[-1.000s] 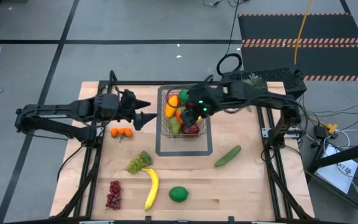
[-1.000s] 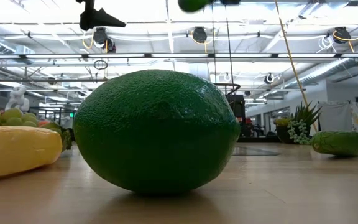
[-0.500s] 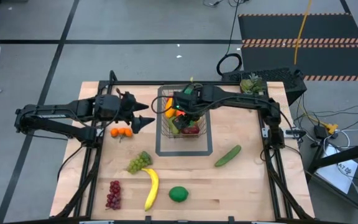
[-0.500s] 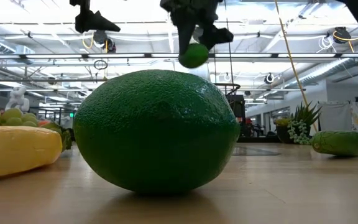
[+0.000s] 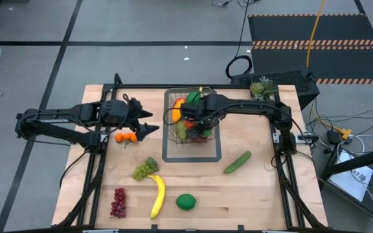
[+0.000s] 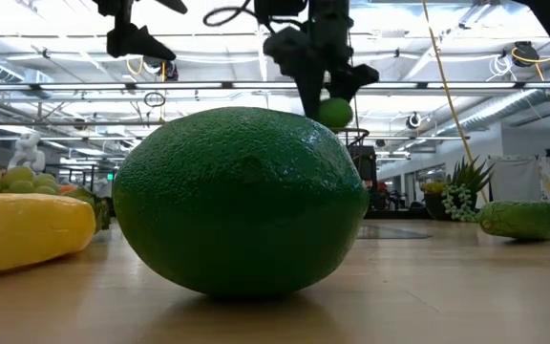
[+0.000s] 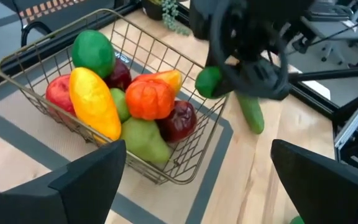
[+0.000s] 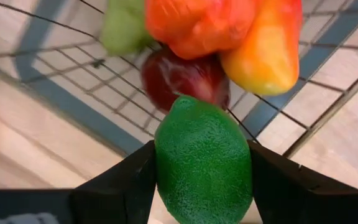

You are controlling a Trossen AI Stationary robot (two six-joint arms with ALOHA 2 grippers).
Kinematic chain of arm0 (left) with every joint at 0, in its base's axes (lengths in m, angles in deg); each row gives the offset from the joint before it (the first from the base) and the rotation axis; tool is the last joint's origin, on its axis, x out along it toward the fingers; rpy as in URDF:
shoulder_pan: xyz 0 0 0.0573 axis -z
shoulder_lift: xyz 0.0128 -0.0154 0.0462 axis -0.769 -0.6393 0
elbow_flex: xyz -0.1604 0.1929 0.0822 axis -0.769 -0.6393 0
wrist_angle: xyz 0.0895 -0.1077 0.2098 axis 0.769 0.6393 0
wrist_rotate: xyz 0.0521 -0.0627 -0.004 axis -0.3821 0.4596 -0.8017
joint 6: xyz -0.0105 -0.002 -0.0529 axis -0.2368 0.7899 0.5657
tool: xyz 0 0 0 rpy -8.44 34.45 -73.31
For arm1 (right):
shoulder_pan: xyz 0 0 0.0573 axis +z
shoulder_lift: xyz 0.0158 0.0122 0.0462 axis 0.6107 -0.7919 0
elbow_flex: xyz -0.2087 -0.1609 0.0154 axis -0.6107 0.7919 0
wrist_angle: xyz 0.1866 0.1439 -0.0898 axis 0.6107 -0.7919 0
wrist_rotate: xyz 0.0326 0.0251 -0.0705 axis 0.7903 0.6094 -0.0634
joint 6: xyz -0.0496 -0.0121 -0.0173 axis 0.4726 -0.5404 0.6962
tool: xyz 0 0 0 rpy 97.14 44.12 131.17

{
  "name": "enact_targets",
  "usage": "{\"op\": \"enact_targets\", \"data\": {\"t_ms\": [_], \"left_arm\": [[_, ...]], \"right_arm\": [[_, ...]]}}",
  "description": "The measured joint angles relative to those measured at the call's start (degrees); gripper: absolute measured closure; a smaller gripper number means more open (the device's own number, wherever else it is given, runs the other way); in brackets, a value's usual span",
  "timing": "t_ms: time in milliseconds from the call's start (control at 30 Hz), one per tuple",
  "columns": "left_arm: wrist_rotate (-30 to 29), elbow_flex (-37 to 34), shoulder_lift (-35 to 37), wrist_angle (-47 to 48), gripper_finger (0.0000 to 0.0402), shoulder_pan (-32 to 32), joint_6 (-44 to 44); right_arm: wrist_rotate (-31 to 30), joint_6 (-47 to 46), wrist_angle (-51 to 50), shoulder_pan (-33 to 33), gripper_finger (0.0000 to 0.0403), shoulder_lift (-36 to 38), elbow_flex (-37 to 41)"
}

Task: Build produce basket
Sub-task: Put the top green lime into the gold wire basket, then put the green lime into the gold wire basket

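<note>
The right end effector (image 5: 198, 120) hangs over the wire-mesh basket (image 5: 171, 133), its two dark fingers (image 8: 120, 186) clamped on either side of a green lime (image 8: 204, 162). In the right wrist view that lime sits directly above the basket's contents: a dark red apple (image 8: 182, 78), an orange-yellow mango (image 8: 269, 46) and an orange-red fruit (image 8: 197, 22), with the wire rim crossing just behind it. From the left wrist view the held lime shows at the basket's far corner, level with the rim, with the cucumber (image 7: 252, 114) lying on the bench (image 5: 258, 188) beyond it.

The basket stands on a flat grey rectangular outline (image 5: 193, 157) and already holds a heap of produce: a green fruit (image 7: 93, 53), a yellow mango (image 7: 95, 102), a red apple (image 7: 59, 93), a green pear (image 7: 143, 140) and the fruits named above.

The left end effector (image 5: 146, 121) hovers just beside the basket, on the side away from the right arm, with its fingers spread wide and nothing between them.

On the bench, further from the basket, lie three small oranges (image 5: 126, 137), green grapes (image 5: 145, 168), red grapes (image 5: 118, 202), a banana (image 5: 157, 196) and a second, larger lime (image 5: 186, 202), which fills the low view. The cucumber lies well apart from these, on the basket's other side.
</note>
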Motion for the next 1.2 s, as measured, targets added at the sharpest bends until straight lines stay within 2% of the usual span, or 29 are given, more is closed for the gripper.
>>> {"op": "enact_targets", "data": {"t_ms": [167,400,600,833,967,1200], "left_arm": [[-1.7,0.0,0.0,-0.3,0.0002,0.0,3.3],[-2.1,0.0,-0.3,-1.9,0.0002,1.5,5.4],[-1.5,0.1,-4.1,-9.5,0.0002,8.8,5.6],[-1.5,0.3,-13.9,-20.0,0.0002,19.4,9.6],[-2.2,5.6,-20.5,-15.6,0.0012,23.5,9.5],[1.2,20.7,-35.2,3.6,0.0038,27.8,1.4]], "right_arm": [[-1.5,0.5,1.2,0.2,0.016,-0.1,3.2],[-1.7,7.6,0.4,0.1,0.0093,1.4,3.5],[-2.3,15.7,0.7,0.2,0.0062,8.8,3.5],[-10.7,28.7,1.8,0.2,0.0061,20.4,3.5],[-15.1,33.2,2.3,-0.3,0.0061,25.9,3.5],[-14.9,38.7,4.5,-1.6,0.0062,33.9,6.0]]}}
